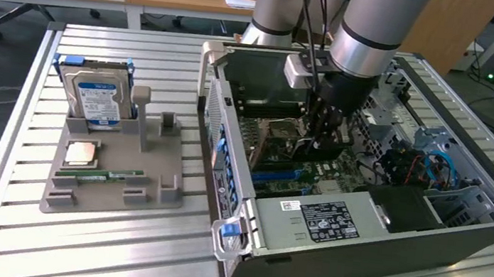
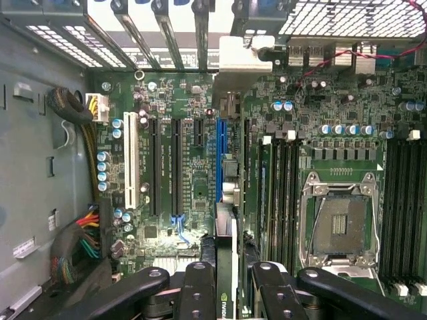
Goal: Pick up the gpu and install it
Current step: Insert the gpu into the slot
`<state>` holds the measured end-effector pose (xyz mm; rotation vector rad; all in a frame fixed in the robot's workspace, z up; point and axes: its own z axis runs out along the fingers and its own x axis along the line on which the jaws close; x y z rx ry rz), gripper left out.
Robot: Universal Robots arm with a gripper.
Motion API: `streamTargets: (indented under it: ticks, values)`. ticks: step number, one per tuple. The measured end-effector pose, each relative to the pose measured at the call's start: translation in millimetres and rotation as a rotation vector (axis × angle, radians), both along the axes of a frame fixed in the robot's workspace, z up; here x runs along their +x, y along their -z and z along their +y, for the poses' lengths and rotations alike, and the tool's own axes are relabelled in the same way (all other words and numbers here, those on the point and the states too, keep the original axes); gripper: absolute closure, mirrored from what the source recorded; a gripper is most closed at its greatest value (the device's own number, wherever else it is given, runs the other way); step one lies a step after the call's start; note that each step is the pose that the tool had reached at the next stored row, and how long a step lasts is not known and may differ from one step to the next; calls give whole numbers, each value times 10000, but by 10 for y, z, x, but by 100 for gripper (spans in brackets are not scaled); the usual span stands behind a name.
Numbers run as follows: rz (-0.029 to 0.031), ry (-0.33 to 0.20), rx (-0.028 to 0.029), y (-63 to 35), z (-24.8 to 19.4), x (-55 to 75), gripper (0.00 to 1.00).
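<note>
Gripper is clenching the gpu edge-on, holding it along the motherboard's blue slot inside the open computer case.

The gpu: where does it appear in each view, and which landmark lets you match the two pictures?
Wrist view: the gpu is edge-on, clamped in the gripper, above the motherboard.
Exterior view: inside the open computer case, under the gripper and partly hidden by it.
Shared landmark: the blue expansion slot; in the exterior view that slot lies just below the gripper.
</note>
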<state>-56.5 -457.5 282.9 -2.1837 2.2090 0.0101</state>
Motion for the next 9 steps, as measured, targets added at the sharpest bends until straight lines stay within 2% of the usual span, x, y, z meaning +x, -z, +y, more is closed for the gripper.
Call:
streamTargets:
  ticks: [9]
  values:
    - [1,-2,-2,-1,-1,-69,74]
